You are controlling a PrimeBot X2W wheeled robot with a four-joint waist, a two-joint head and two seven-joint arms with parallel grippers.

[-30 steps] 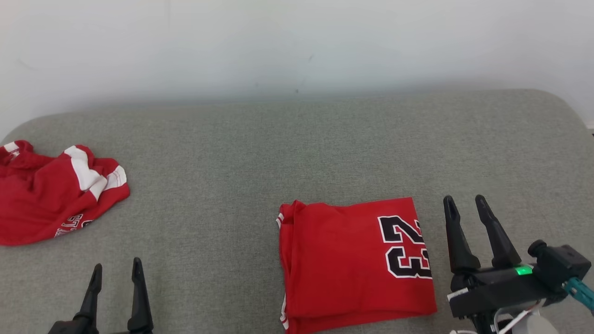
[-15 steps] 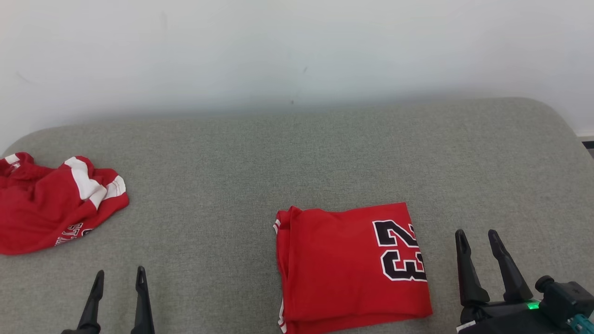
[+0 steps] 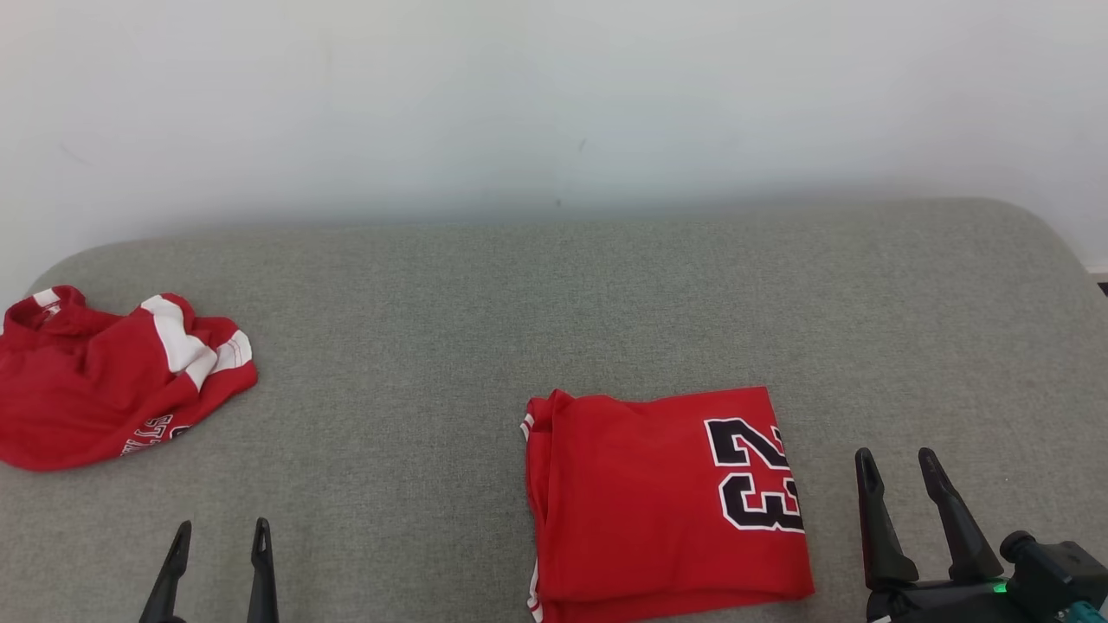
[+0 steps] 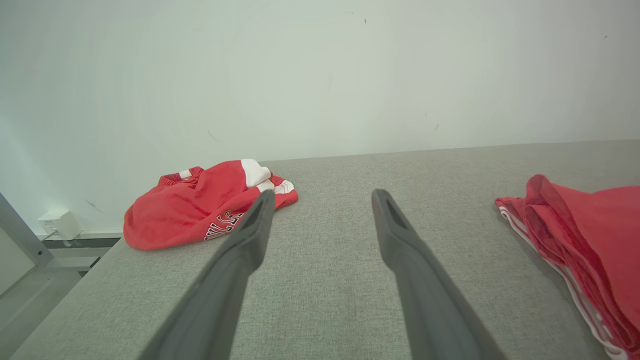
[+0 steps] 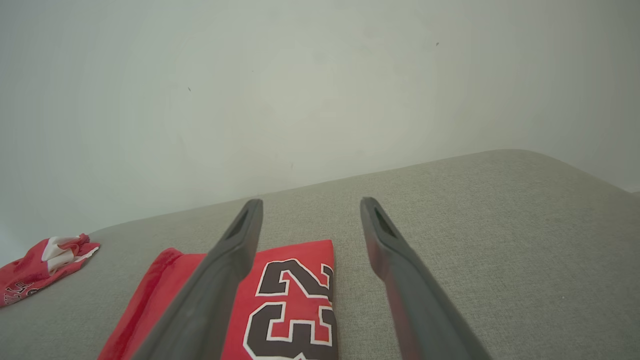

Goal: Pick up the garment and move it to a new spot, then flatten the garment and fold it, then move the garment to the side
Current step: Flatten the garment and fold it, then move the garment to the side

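Folded red jersey [image 3: 666,502] with number 23 lies flat on the grey worktop [image 3: 433,346], right of centre near the front edge, neither claw touching it. Right claw [image 3: 894,452] is open and empty just beside the jersey's right edge; left claw [image 3: 222,523] is open and empty, well apart at lower left. Crumpled red garment [image 3: 104,389] sits at the worktop's far left.

Left tool [image 3: 222,523] and right tool [image 3: 893,453], spread wide, empty
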